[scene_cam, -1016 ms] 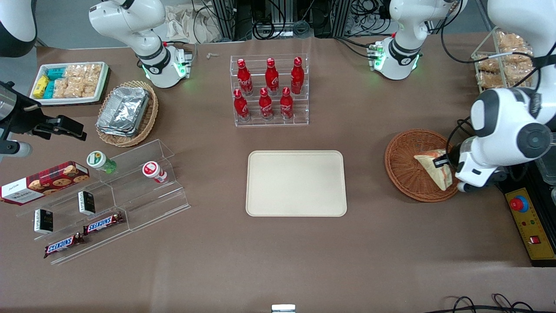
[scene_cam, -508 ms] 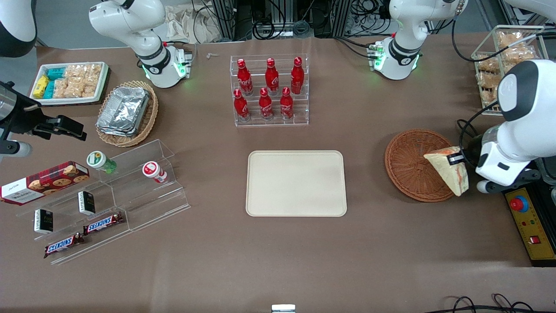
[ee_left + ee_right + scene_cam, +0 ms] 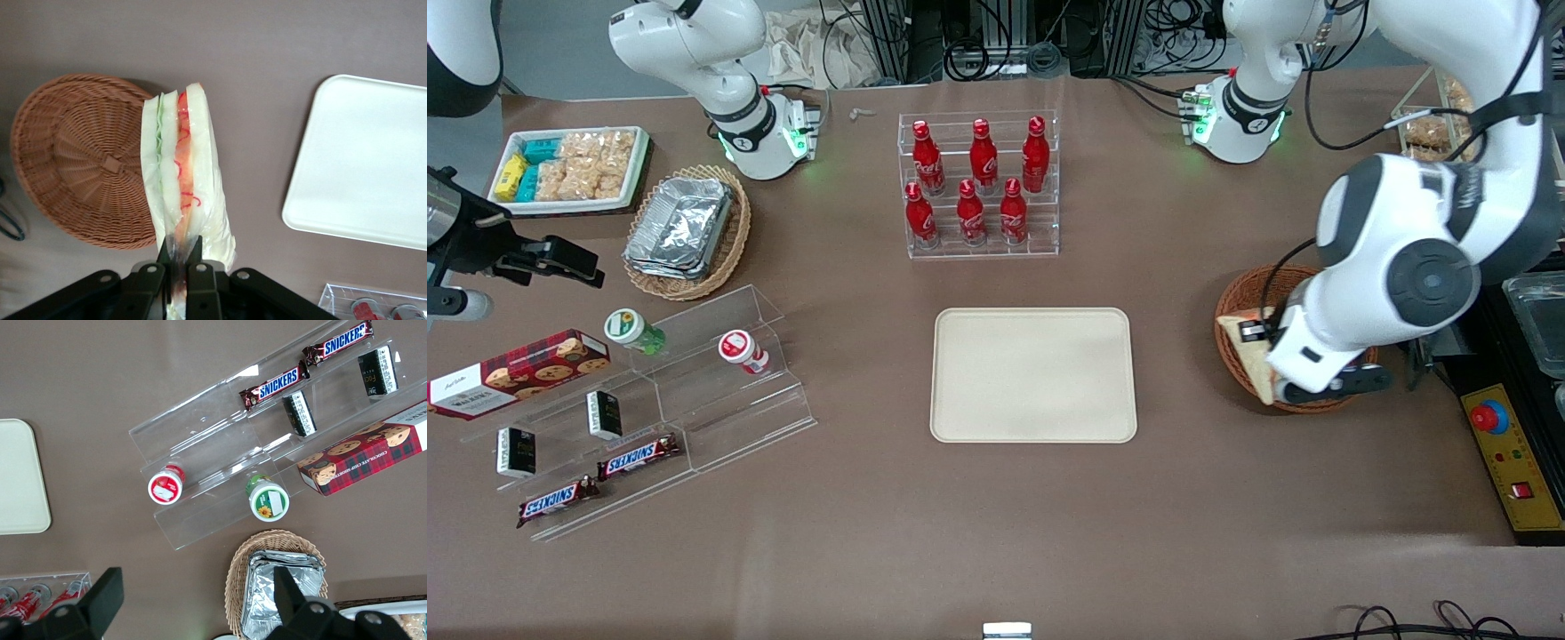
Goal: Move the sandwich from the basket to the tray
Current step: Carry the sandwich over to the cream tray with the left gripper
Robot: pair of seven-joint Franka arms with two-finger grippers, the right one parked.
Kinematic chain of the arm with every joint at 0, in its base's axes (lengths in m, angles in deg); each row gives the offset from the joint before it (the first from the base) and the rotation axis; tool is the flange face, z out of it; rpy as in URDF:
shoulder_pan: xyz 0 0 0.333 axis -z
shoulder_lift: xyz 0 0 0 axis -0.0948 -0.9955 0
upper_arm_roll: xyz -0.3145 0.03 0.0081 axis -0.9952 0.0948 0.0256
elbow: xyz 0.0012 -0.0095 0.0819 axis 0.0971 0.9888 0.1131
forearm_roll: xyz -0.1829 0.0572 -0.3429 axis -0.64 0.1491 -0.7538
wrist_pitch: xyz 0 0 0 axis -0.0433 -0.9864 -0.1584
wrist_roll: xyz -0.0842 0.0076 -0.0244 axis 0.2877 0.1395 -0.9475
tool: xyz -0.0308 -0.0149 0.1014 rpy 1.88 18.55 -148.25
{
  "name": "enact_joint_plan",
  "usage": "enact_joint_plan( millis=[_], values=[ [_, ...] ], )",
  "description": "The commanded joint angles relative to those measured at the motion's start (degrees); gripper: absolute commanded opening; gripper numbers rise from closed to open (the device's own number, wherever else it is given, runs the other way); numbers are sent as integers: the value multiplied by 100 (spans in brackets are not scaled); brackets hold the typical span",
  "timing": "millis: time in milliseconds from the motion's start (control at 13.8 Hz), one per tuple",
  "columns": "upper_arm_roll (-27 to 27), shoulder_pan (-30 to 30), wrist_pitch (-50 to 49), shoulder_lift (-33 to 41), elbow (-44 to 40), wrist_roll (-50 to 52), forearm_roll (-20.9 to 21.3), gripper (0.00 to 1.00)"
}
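One sandwich (image 3: pixel 180 173) is all I have in the gripper (image 3: pixel 179 257) right now; its two black fingers (image 3: pixel 195 267) are pinched together on the clear wrap at one end of the wedge, and the rest of the sandwich sticks straight out from them. In the wrist view I can see its cut side, with cream bread and green and red filling layers. It hangs clear of the table, over the rim of the round brown basket (image 3: pixel 73 160) on the side that faces the tray (image 3: pixel 360 153), partly over the bare brown table (image 3: pixel 267 80) between the two.

From the front, the gripper (image 3: pixel 1258 331) is mostly hidden under the white arm, and only a pale corner of the sandwich (image 3: pixel 1249 342) shows over the edge of the basket (image 3: pixel 1240 298) nearest the tray (image 3: pixel 1033 374). I can see in the wrist view that nothing is in the basket. The tray sits flat in the middle of the table, well apart from the gripper, with nothing on it. Farther from the camera than the tray stands a clear rack of red bottles (image 3: pixel 978 182).
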Motion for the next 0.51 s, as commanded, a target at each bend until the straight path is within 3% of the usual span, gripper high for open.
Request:
enact_joint_plan(
  millis=[0, 435],
  values=[
    [-99, 246, -200, -249, -379, 18, -3, 0],
    [-205, 458, -112, -582, -405, -509, -363, 0]
  ],
)
